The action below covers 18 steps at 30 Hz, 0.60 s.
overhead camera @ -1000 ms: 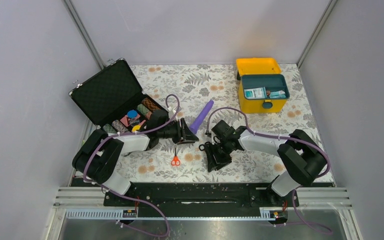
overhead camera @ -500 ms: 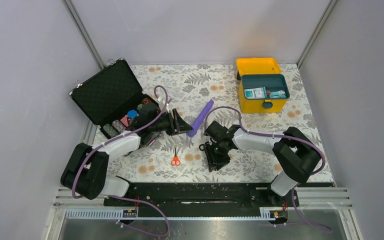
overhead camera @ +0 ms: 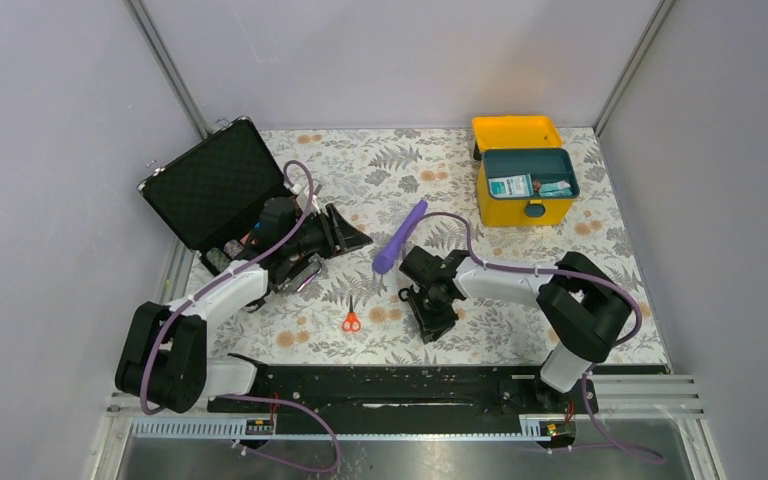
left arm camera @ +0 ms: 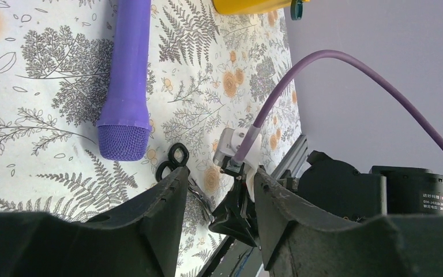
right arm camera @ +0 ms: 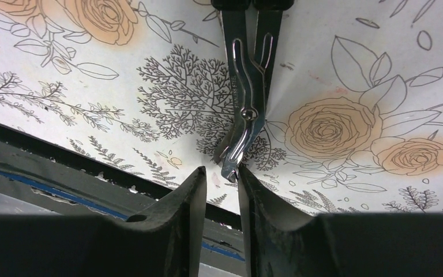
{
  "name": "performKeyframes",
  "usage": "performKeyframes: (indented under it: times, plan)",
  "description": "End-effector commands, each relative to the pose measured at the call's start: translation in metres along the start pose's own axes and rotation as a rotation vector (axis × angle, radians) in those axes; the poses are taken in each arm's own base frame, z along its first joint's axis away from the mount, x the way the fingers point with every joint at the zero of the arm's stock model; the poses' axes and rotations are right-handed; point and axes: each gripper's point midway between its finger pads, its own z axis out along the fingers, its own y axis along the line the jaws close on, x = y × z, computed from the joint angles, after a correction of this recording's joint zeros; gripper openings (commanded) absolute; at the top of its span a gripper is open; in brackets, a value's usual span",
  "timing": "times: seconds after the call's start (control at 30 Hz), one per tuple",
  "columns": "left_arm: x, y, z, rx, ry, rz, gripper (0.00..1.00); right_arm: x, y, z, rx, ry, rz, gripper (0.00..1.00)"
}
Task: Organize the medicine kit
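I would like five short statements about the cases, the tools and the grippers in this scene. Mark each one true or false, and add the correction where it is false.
1. The medicine kit stands open, its lid folded back. True.
2. The black case is shut. False: its lid stands open.
3. The orange-handled scissors lie on the table between the two arms. True.
4. The left gripper holds the purple stick. False: its jaws are open and empty, and the stick lies on the table ahead of it.
5. The metal forceps lie inside the medicine kit. False: they lie on the table, their tip at the right gripper.
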Motion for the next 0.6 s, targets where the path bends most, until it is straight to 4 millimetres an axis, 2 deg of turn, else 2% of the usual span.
performKeyframes:
  times: [0.0, 0.1, 0.27, 0.33, 0.37, 0.4, 0.57]
  plan:
    - [-0.014, -0.009, -0.008, 0.000, -0.058, 0.037, 0.46, 0.033, -0.053, 0.049, 0.247, 0.091, -0.008, 0.33]
    - [-0.014, -0.004, -0.009, -0.013, -0.065, 0.033, 0.47, 0.035, -0.054, 0.054, 0.251, 0.105, -0.008, 0.26]
    - [-0.012, 0.003, -0.011, -0.033, -0.072, 0.033, 0.47, 0.035, -0.054, 0.062, 0.252, 0.121, -0.014, 0.19]
    - [-0.009, 0.006, -0.011, -0.041, -0.068, 0.027, 0.48, 0.034, -0.053, 0.064, 0.248, 0.120, -0.019, 0.10]
    - [-0.007, 0.007, -0.011, -0.042, -0.064, 0.020, 0.49, 0.034, -0.053, 0.063, 0.248, 0.116, -0.020, 0.03]
    - [-0.003, 0.010, -0.011, -0.044, -0.056, 0.011, 0.50, 0.033, -0.053, 0.062, 0.248, 0.112, -0.022, 0.00]
    - [0.017, 0.024, -0.008, -0.049, -0.025, -0.002, 0.59, 0.031, -0.051, 0.061, 0.237, 0.090, -0.032, 0.00]
